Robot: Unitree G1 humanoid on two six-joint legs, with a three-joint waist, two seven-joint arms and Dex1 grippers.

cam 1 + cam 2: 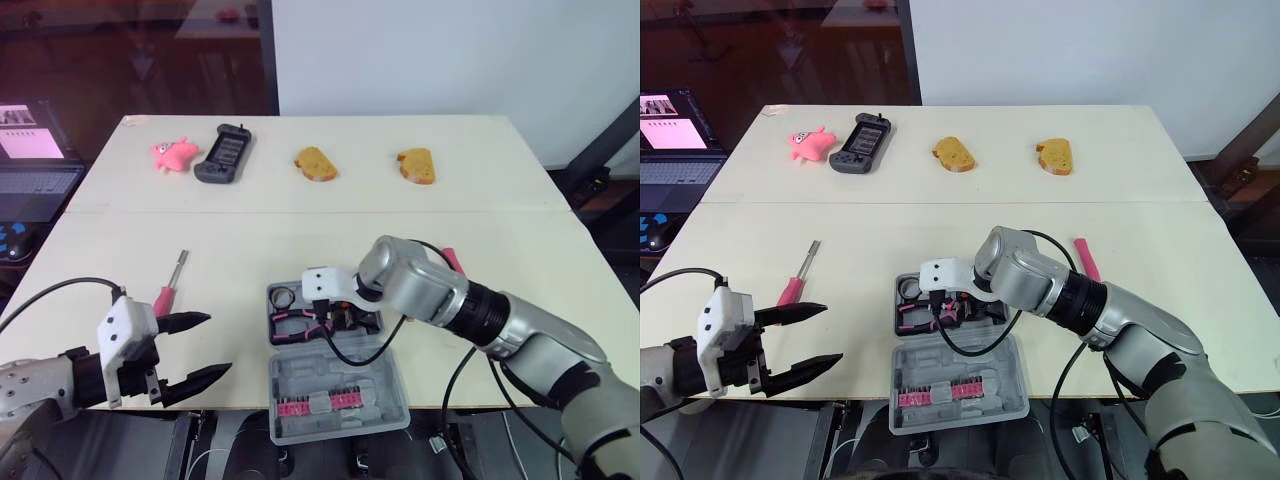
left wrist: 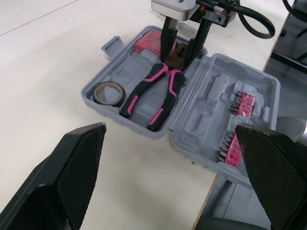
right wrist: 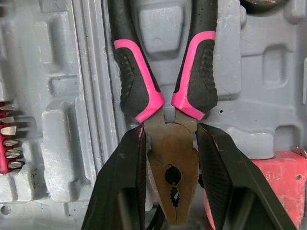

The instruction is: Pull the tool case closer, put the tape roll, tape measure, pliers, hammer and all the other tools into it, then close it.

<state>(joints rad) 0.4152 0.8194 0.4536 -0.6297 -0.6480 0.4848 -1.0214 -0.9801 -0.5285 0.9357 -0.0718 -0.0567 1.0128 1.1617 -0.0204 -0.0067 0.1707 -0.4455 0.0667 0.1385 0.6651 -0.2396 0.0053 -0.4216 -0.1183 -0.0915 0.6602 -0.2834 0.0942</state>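
The grey tool case (image 1: 275,395) lies open at the table's near edge, its lid toward me holding pink bit strips (image 1: 320,402). In its tray lie a tape roll (image 2: 109,92), a pink tape measure (image 2: 148,42) and black-and-pink pliers (image 2: 153,91). My right gripper (image 1: 325,318) reaches down into the tray, its fingers (image 3: 127,177) parted on both sides of the pliers' head. My left gripper (image 1: 218,343) hovers open near the front left edge, beside a pink-handled screwdriver (image 1: 168,290). A pink-handled tool (image 1: 452,260) lies behind my right arm.
Along the far side of the table lie a pink plush toy (image 1: 173,153), a black game controller (image 1: 224,153) and two bread pieces (image 1: 315,163) (image 1: 416,165). A laptop (image 1: 30,150) stands off the table to the left.
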